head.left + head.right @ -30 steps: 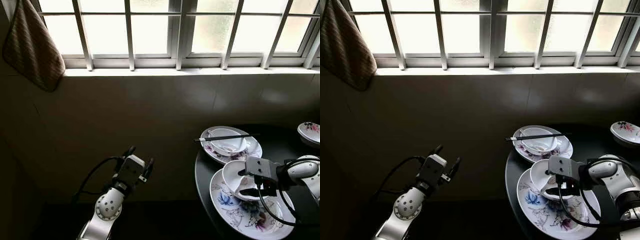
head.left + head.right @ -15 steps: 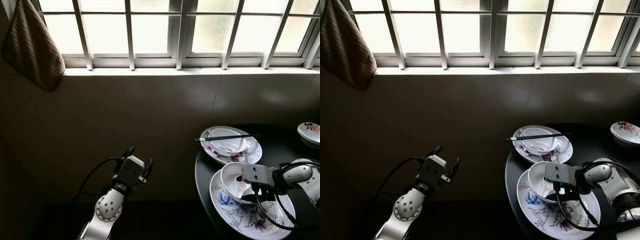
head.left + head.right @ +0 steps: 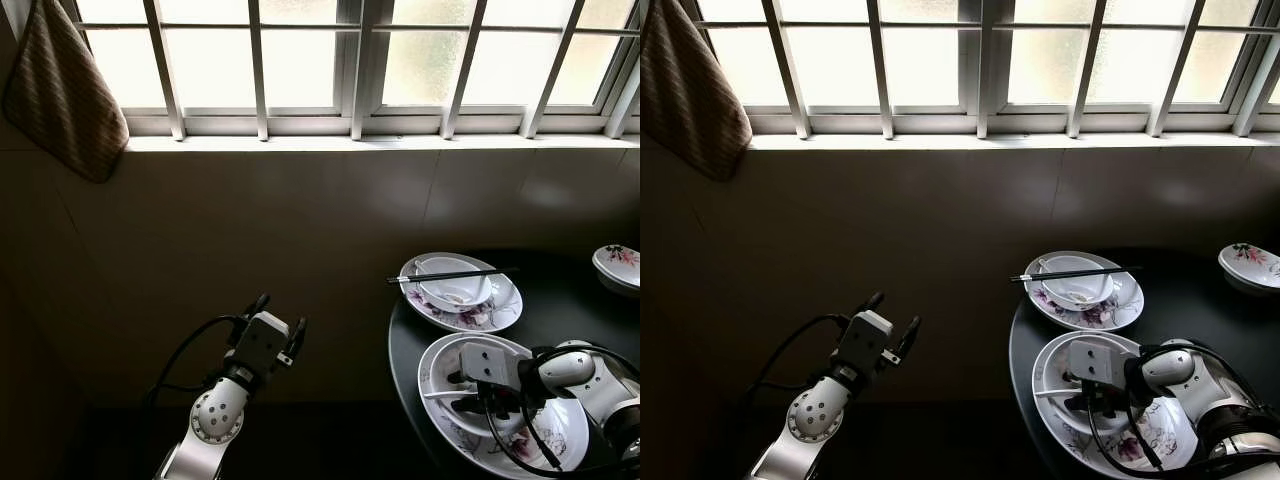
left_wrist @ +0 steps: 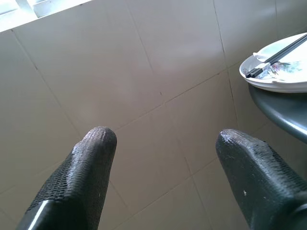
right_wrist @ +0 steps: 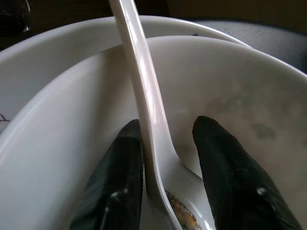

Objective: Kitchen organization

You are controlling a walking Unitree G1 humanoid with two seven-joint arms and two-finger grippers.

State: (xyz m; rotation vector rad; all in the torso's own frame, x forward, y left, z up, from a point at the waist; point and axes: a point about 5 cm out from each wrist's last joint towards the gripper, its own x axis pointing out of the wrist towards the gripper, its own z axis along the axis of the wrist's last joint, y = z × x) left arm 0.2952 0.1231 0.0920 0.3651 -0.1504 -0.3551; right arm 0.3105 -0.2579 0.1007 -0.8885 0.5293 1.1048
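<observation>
Home kitchen or dining corner: barred window (image 3: 350, 60) running along the top, cloth (image 3: 62, 95) hanging upper left, tiled wall (image 3: 300, 220), dark round table (image 3: 560, 290) (lower right) carrying floral plates (image 3: 500, 310) and chopsticks (image 3: 450, 276).

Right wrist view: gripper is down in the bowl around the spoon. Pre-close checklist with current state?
1. Spoon handle runs between the right gripper fingers: ok.
2. Jaws open, with the handle against one finger and a gap to the other: ok.
3. Bowl sits on the floral plate; whether it will stay put during the lift: cannot tell.
4. Grip point sits low on the handle near the spoon's scoop, so the long end may tip once lifted: not ok.
5. Far plate with chopsticks laid across its bowl stands apart from the work area: ok.
6. Left gripper is off the table, open, facing the tiled wall: ok.
</observation>
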